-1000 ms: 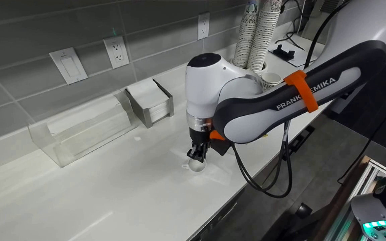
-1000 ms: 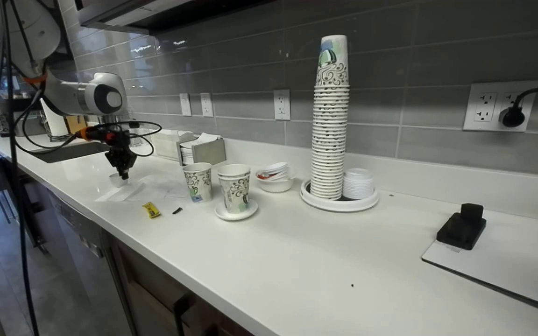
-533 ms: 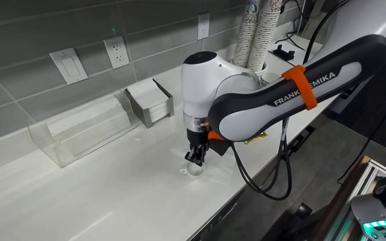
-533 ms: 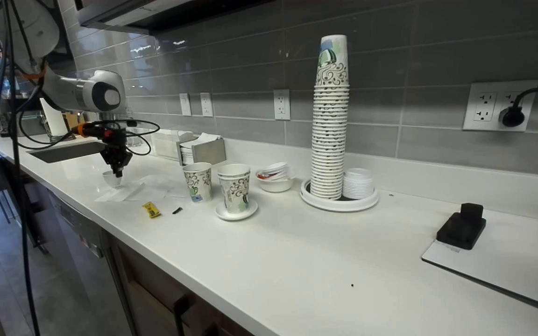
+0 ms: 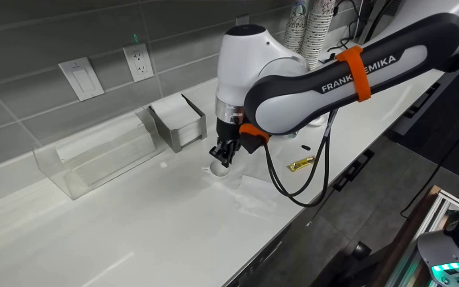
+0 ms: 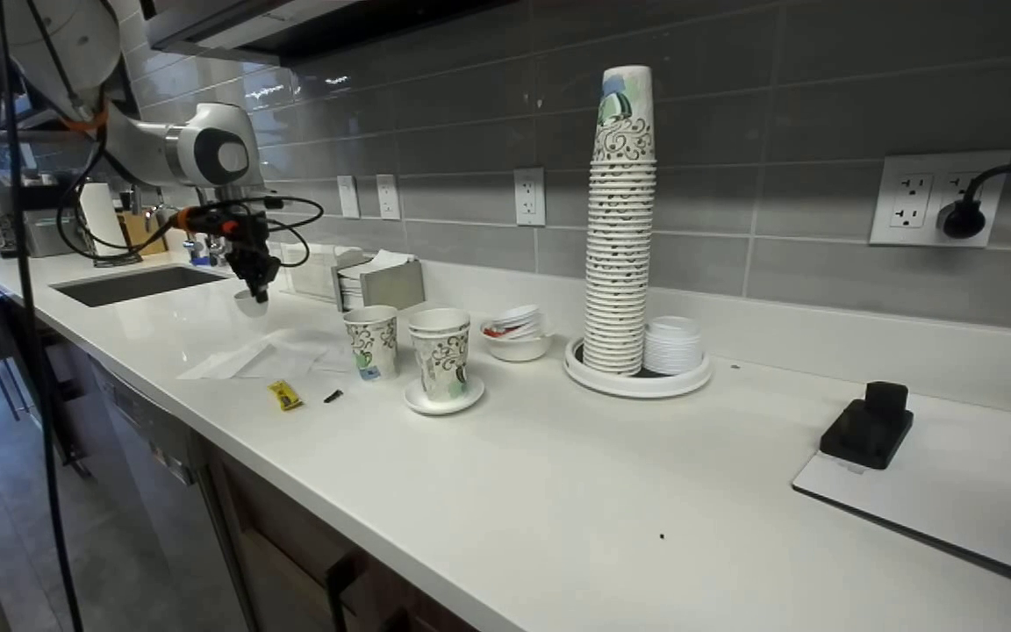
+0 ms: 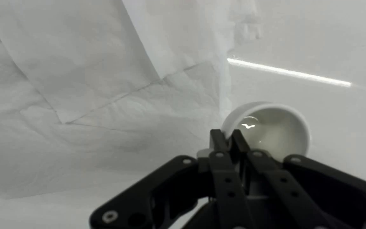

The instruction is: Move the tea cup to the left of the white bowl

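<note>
- At three o'clock of the loose paper [image 7: 87,73], wrist view: the tea cup [image 7: 276,132].
- Fingers [image 7: 240,143] pinch its rim near nine o'clock.
- Likely light, stiff, slick, chippable; hold that wall gently.

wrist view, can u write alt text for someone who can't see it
A black gripper pinches the left edge of a small white tea cup. Overlapping thin white sheets cover much of the left side; a bright streak crosses the white counter at upper right.

Robot arm [image 5: 333,89]: "FRANK", "EMIKA", strap [image 5: 357,75] between. Grey unit [image 5: 444,251], lower right: "FRANKA".
</note>
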Tool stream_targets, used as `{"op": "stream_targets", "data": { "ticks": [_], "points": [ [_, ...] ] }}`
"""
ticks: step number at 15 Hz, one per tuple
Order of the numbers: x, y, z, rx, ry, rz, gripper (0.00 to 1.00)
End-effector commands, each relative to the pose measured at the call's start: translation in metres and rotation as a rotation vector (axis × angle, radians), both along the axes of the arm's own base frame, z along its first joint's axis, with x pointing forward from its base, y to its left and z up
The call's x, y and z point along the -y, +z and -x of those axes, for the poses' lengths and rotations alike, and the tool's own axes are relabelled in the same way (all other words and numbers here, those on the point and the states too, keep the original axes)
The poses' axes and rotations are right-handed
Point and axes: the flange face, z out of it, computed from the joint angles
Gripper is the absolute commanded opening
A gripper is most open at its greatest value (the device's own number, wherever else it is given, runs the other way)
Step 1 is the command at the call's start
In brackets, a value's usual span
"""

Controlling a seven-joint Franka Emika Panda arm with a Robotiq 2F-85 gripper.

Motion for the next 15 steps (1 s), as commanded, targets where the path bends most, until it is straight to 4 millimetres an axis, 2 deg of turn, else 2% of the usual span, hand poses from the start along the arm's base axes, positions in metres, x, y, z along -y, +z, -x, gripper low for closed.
{"op": "stream_targets", "data": {
  "ticks": [1,3,5,8,11,13,15],
  "points": [
    [0.000,0.002,0.000,0.000,0.000,0.000,0.02],
    [0.003,0.000,-0.013,0.054,-0.048,-0.002,0.02],
    [0.020,0.007,-0.032,0.123,-0.106,0.013,0.02],
    [0.062,0.023,-0.065,0.229,-0.232,0.047,0.02],
    [0.108,0.048,-0.093,0.308,-0.362,0.114,0.02],
    [0.130,0.059,-0.107,0.353,-0.455,0.159,0.02],
    [0.140,0.059,-0.111,0.340,-0.519,0.196,0.02]
  ]
}}
